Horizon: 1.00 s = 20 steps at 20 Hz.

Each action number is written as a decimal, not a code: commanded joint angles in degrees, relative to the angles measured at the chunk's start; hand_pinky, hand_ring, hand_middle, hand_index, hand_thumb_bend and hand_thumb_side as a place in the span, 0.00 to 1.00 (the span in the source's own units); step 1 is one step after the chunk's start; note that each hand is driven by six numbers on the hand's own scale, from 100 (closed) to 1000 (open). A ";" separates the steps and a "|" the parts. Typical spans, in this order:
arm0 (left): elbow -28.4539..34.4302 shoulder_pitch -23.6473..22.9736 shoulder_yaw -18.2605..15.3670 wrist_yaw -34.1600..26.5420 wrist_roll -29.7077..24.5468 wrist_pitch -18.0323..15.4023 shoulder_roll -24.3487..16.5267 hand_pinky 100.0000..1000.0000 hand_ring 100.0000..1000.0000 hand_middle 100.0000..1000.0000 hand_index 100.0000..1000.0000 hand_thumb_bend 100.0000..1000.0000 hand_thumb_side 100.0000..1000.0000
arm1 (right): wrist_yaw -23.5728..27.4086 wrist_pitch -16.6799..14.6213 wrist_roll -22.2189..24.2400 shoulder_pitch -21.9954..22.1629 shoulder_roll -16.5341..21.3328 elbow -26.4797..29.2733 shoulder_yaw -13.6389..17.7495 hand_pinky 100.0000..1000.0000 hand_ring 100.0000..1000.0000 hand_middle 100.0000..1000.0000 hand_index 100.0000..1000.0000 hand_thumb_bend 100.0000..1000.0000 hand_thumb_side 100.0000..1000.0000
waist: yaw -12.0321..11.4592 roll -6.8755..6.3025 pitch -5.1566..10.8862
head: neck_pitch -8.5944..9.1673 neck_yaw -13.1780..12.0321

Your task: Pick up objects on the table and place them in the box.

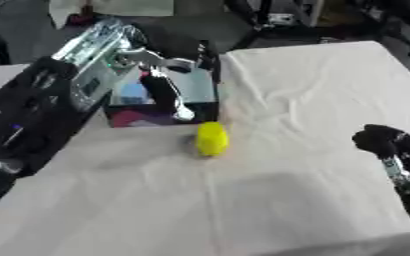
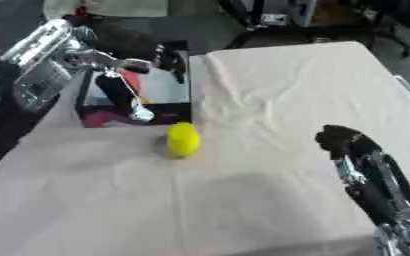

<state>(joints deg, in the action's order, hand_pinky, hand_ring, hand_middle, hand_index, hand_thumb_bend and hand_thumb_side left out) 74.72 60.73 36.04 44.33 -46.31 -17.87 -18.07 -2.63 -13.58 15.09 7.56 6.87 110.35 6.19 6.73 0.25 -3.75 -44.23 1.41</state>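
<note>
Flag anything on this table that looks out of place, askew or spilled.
Nothing is spilled or damaged. The yellow object lies on the wrinkled white cloth just outside the box, not in it. The left robot hand reaches over the box; the right robot hand rests at the lower right.

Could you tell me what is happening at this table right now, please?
The robot is clearing objects from a cloth-covered table into a box at its far left. Its left robot hand reaches over the open box, fingers pointing down into it; I cannot tell whether it holds anything. A yellow object lies on the cloth just in front of the box. The right robot hand hovers idle at the right, fingers curled.
</note>
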 commanded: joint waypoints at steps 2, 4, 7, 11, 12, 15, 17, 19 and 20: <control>-1.90 0.14 0.35 5.10 -5.63 -7.60 2.33 0.86 0.89 0.91 0.83 0.31 0.39 | 0.48 -0.07 0.03 -0.53 1.06 0.87 0.20 0.79 0.75 0.65 0.77 0.00 0.60 | 0.22 0.35 1.20 | 0.11 -0.07; -4.06 -0.36 0.44 7.58 -5.65 -9.48 3.44 0.86 0.91 0.92 0.84 0.32 0.36 | 0.53 -0.09 0.21 -0.63 1.03 0.86 0.08 0.79 0.75 0.65 0.77 0.00 0.60 | 0.32 0.39 1.13 | 0.11 -0.08; -6.17 -0.94 -0.09 10.84 -5.66 -11.45 4.56 0.87 0.91 0.93 0.84 0.32 0.33 | 0.60 -0.08 0.27 -0.69 0.98 0.85 0.08 0.79 0.75 0.65 0.77 0.00 0.60 | 0.36 0.44 1.05 | 0.11 -0.07; -7.80 -1.69 -0.87 14.62 -5.66 -12.72 5.69 0.87 0.92 0.93 0.85 0.32 0.32 | 0.64 -0.09 0.42 -0.77 0.92 0.85 -0.04 0.79 0.75 0.65 0.77 0.00 0.60 | 0.43 0.51 0.95 | 0.11 -0.15; -7.99 -1.84 -1.02 15.43 -5.61 -12.94 5.92 0.88 0.92 0.93 0.85 0.32 0.32 | 0.66 -0.09 0.45 -0.79 0.91 0.85 -0.06 0.79 0.75 0.65 0.77 0.00 0.60 | 0.46 0.54 0.94 | 0.11 -0.16; -9.01 -2.34 -1.32 17.47 -5.43 -13.69 6.44 0.88 0.93 0.94 0.85 0.32 0.31 | 0.72 -0.09 0.47 -0.84 0.88 0.85 -0.06 0.79 0.75 0.65 0.77 0.00 0.60 | 0.51 0.58 0.92 | 0.11 -0.23; -10.10 -2.68 -1.50 18.06 -5.55 -14.14 6.74 0.88 0.93 0.94 0.85 0.31 0.30 | 0.76 -0.09 0.50 -0.87 0.87 0.86 -0.08 0.79 0.75 0.65 0.77 0.00 0.60 | 0.52 0.59 0.90 | 0.11 -0.22; -11.02 -2.92 -1.59 18.28 -5.63 -14.58 7.00 0.88 0.93 0.94 0.86 0.30 0.29 | 0.77 -0.09 0.52 -0.88 0.86 0.85 -0.07 0.79 0.75 0.65 0.77 0.00 0.60 | 0.52 0.60 0.89 | 0.11 -0.23; -11.48 -3.03 -1.56 18.47 -5.65 -14.86 7.13 0.88 0.93 0.94 0.87 0.30 0.29 | 0.77 -0.09 0.53 -0.87 0.86 0.85 -0.06 0.79 0.75 0.65 0.77 0.00 0.60 | 0.52 0.61 0.87 | 0.11 -0.25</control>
<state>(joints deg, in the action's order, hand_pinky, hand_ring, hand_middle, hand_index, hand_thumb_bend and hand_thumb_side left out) 63.21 56.86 35.33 62.48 -41.95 -22.23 -10.93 -2.26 -13.52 15.51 7.08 6.87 110.35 5.99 7.13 0.25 -3.75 -44.23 1.18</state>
